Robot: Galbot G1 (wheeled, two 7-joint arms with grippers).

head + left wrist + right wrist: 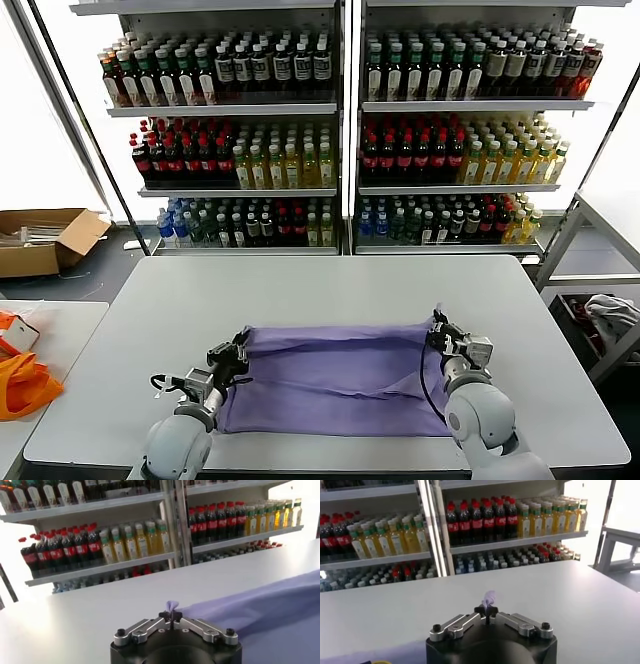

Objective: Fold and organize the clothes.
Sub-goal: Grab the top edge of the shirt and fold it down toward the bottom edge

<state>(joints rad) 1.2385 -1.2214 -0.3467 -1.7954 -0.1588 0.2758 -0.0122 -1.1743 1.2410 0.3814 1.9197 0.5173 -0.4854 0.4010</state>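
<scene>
The left gripper (240, 347) is pinched tight on the left far corner of the purple shirt (335, 380), which lies spread across the near half of the table (330, 285). The right gripper (437, 329) is clamped on the opposite far corner (a tuft pokes up between its fingertips). Holding both corners keeps the edge taut, probably so it can be carried over in an even fold.

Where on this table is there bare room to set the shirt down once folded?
The table is bare from the shirt to its far edge by the shelves, with strips on both sides. The near edge is crowded: left gripper and right gripper each pinch a shirt corner.
</scene>
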